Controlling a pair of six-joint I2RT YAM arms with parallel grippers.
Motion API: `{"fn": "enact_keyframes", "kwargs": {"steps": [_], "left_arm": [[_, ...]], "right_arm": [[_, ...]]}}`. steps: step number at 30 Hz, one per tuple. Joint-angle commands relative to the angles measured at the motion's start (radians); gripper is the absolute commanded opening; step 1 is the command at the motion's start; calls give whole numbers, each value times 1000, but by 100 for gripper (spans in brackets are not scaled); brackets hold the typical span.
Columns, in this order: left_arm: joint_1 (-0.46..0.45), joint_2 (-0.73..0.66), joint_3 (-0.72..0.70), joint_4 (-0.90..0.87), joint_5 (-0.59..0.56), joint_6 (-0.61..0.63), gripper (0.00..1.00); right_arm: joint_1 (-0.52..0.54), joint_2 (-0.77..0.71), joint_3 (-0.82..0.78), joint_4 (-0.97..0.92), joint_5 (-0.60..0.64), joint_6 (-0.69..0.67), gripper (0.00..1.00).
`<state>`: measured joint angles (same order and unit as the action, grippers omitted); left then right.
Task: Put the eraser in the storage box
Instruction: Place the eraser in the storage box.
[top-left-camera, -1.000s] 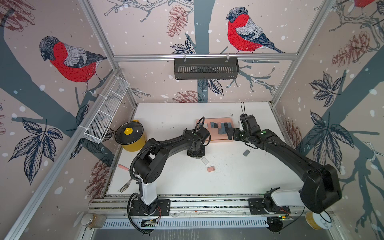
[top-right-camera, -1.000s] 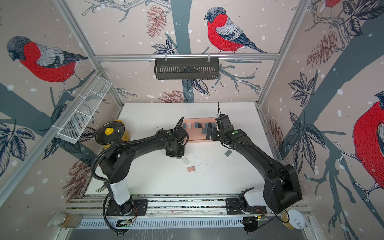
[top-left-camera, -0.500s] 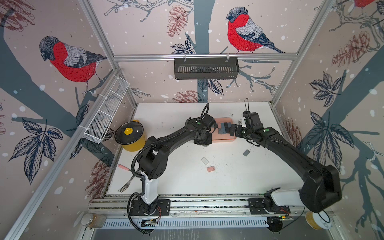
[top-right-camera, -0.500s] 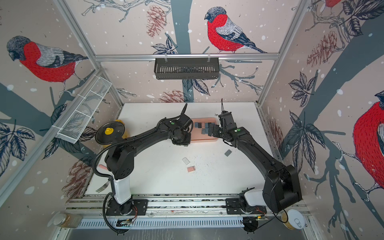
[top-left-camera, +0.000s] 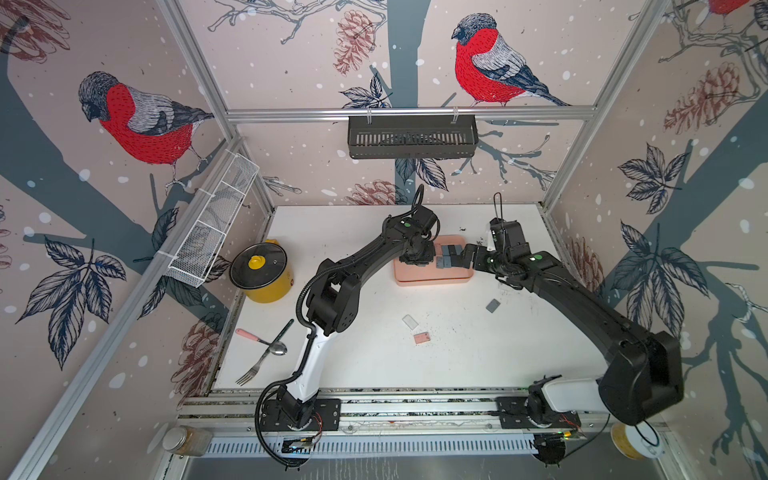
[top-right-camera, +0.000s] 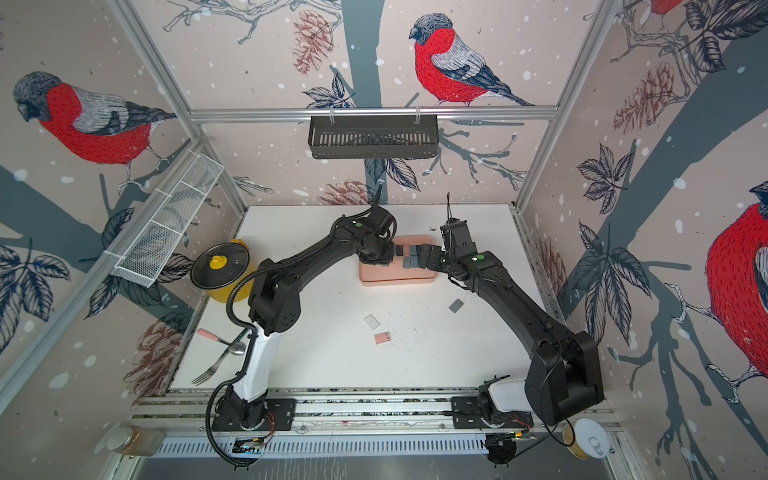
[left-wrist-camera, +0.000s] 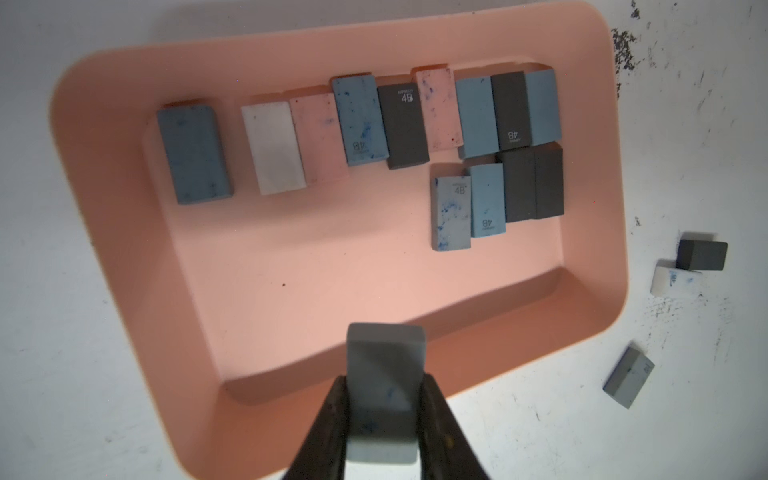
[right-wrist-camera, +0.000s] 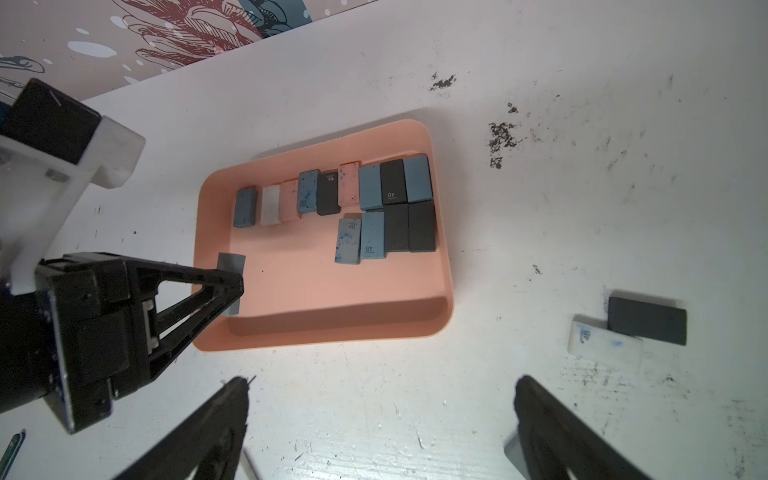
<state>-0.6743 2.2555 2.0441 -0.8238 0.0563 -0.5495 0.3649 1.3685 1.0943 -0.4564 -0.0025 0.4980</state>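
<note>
The grey eraser (left-wrist-camera: 386, 353) is pinched tight in the left claw (left-wrist-camera: 385, 384), poised over the pink box (left-wrist-camera: 83, 137) at its rim, not yet set down. The right claw (right-wrist-camera: 380, 399) gapes empty above the desk (right-wrist-camera: 540, 208). Next, I'd say: lower it into the box, let go.

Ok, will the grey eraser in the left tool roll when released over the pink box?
Unlikely to roll: the grey eraser is a flat-faced block. Small in the left tool, it is probably light. The storage box has a rim that should contain it.
</note>
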Motion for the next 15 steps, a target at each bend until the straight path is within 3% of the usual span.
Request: {"fn": "enact_keyframes", "kwargs": {"steps": [1,15], "left_arm": [[5,40,34,-24,25,12,29],[5,172,107,75,74,-38,29]], "right_arm": [[-4,-12,-5,-8,7,5,99],[-7,-14,-14,-5,0,24,99]]}}
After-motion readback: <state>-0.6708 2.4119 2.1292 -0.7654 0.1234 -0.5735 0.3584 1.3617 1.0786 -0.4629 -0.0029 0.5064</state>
